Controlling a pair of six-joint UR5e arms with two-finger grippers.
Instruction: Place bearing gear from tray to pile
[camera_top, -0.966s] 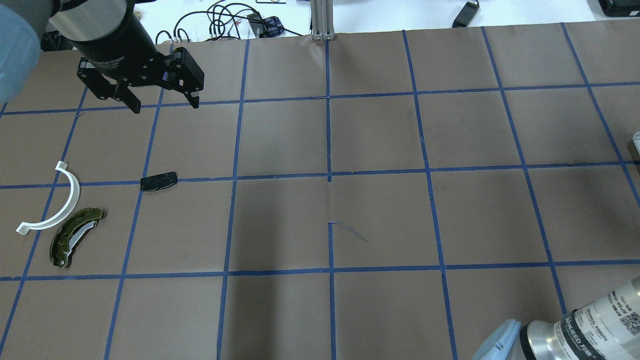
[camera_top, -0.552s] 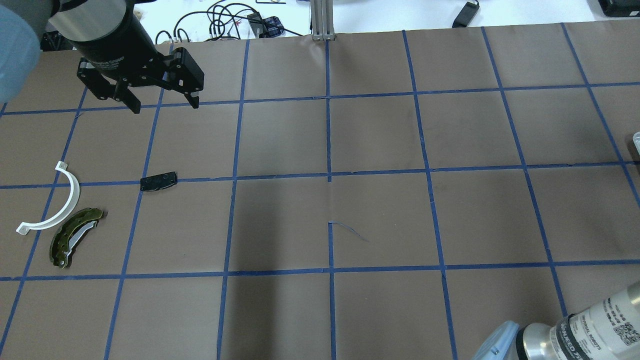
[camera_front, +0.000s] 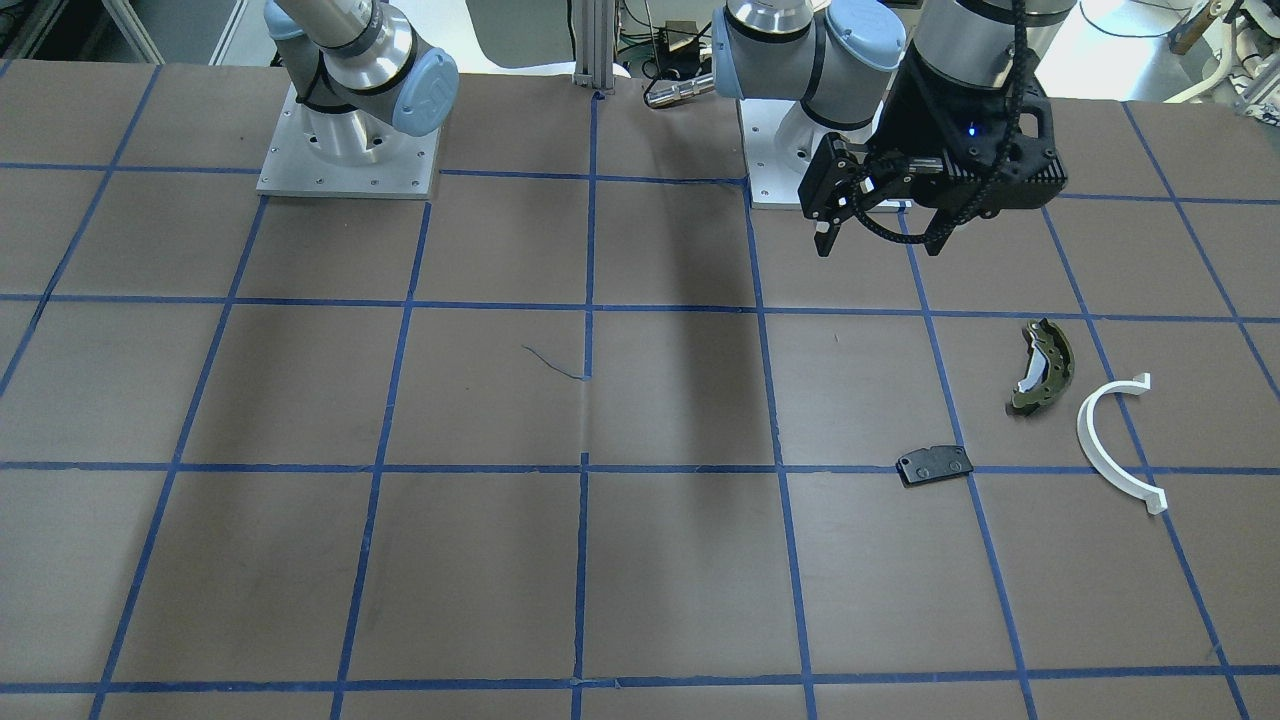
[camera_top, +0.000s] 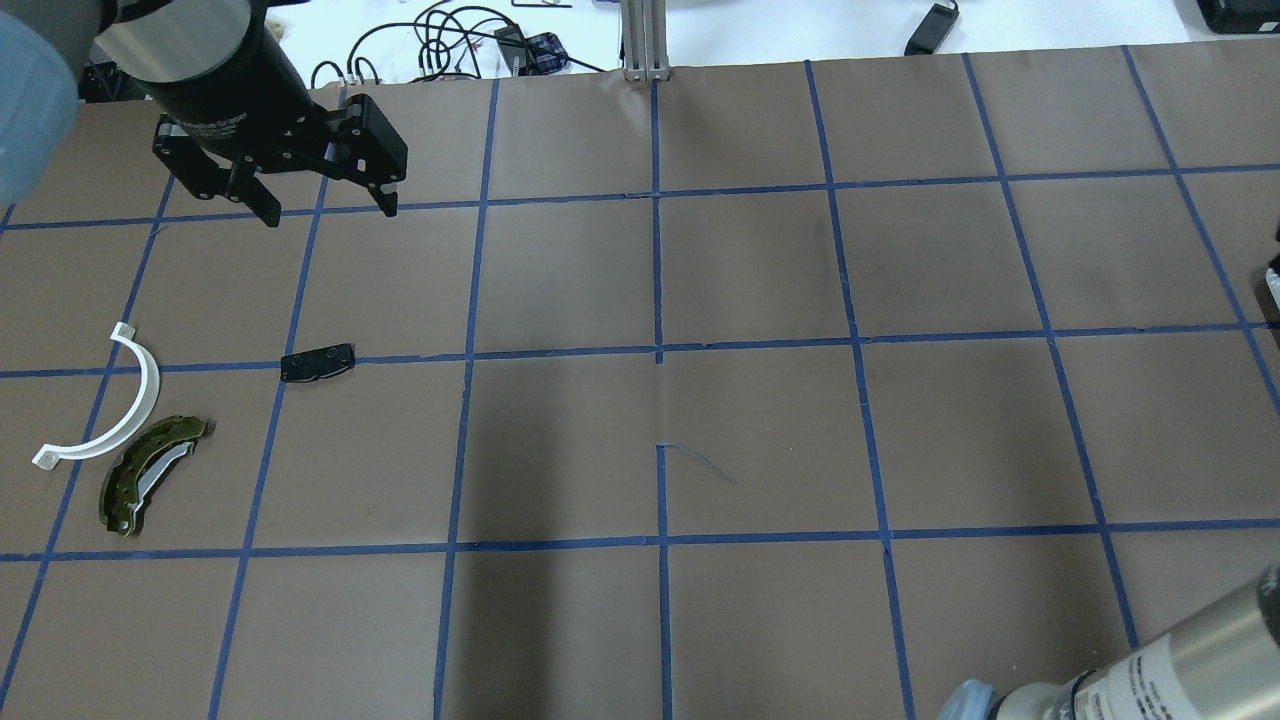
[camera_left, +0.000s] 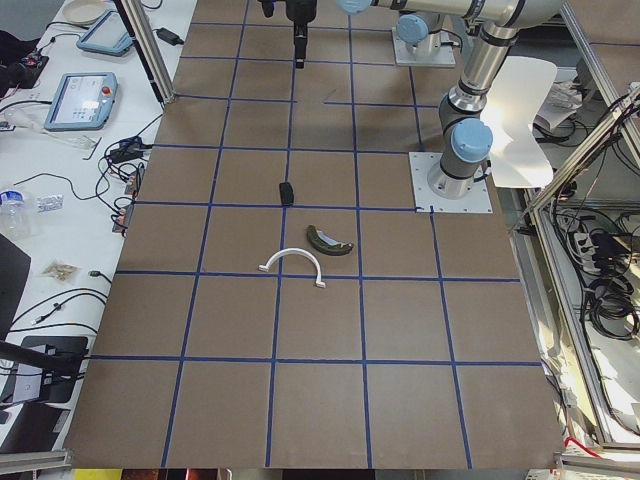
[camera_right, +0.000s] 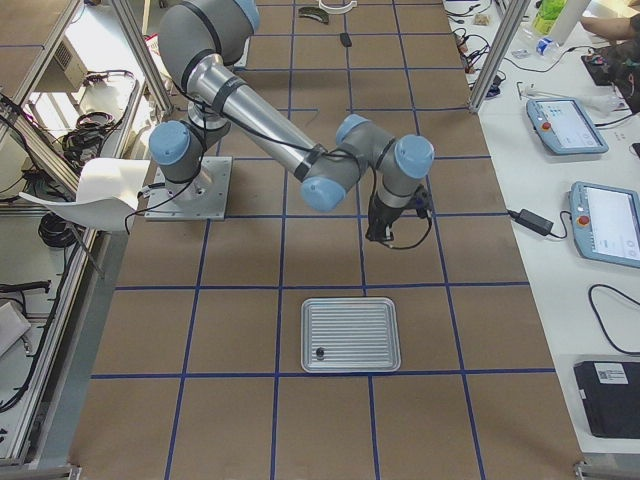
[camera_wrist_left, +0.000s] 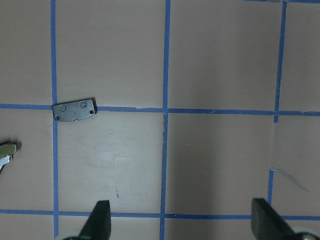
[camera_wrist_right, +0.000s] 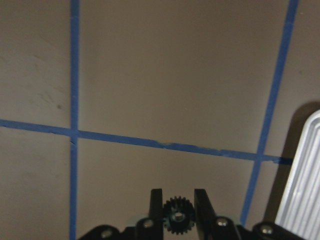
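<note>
My right gripper (camera_wrist_right: 178, 206) is shut on a small black bearing gear (camera_wrist_right: 178, 220), held above brown table paper beside the ribbed metal tray (camera_wrist_right: 303, 192). The exterior right view shows that gripper (camera_right: 378, 238) a square away from the tray (camera_right: 350, 322). The pile lies far off at the table's left end: an olive-green brake shoe (camera_top: 150, 470), a white half-ring (camera_top: 152, 385) and a flat black pad (camera_top: 317, 362). My left gripper (camera_top: 325, 210) is open and empty, hovering beyond the pad (camera_wrist_left: 74, 109).
A small dark part (camera_right: 320, 352) lies in the tray. Blue tape lines grid the brown table cover. Cables and tablets lie past the table's far edge. The right arm's forearm (camera_top: 1160, 665) crosses the overhead view's bottom right corner.
The right arm has lifted its gripper and moved it away from the tray. The left arm and the pile have not moved.
</note>
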